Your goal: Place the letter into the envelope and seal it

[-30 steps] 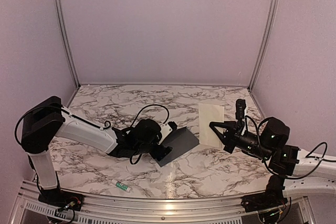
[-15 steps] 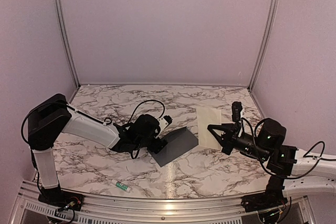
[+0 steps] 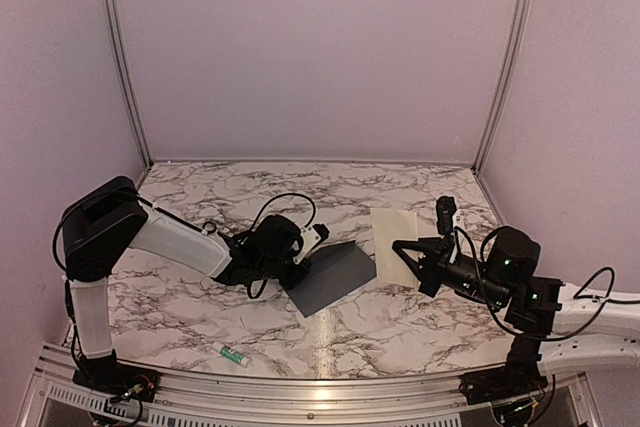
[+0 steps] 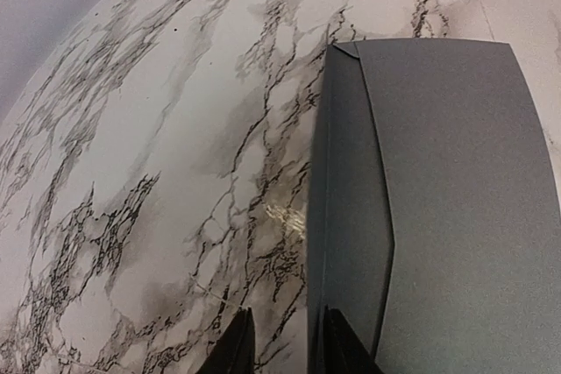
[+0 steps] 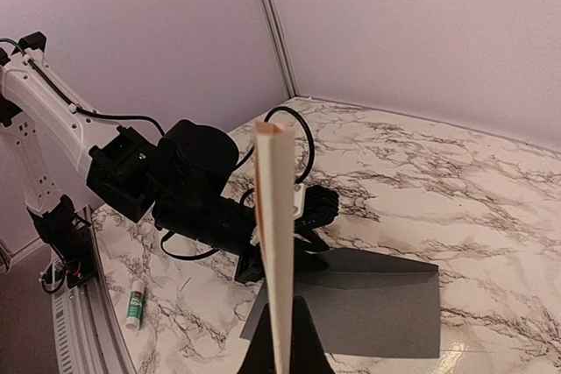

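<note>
Between the right gripper's (image 5: pixel 282 339) fingers sits the letter (image 5: pixel 276 216), clamped tight and standing on edge, so that wrist camera sees only a thin cream strip going straight up. From overhead the same right gripper (image 3: pixel 408 250) has the letter (image 3: pixel 393 232) by its lower edge, and the sheet is lifted off the marble table (image 3: pixel 200 187) and faces roughly toward the overhead camera. Over on the other side, the left gripper (image 4: pixel 280 339) has its jaws pulled close together with a slim gap between them, and the near edge of the envelope (image 4: pixel 456 216) runs right up to that gap against one fingertip (honestly can't tell whether it's actually pinched or just lined up). The envelope's flap shows as a shallow pointed fold along its left part. In the top view the left gripper (image 3: pixel 295 265) is low at the envelope's (image 3: pixel 335 277) left end, with the dark grey rectangle sitting mid-table between the two arms, and the letter is just to its right, not touching it. A small white-and-green tube (image 3: pixel 231 353) lies near the front edge by the left arm's base, well apart from everything.
</note>
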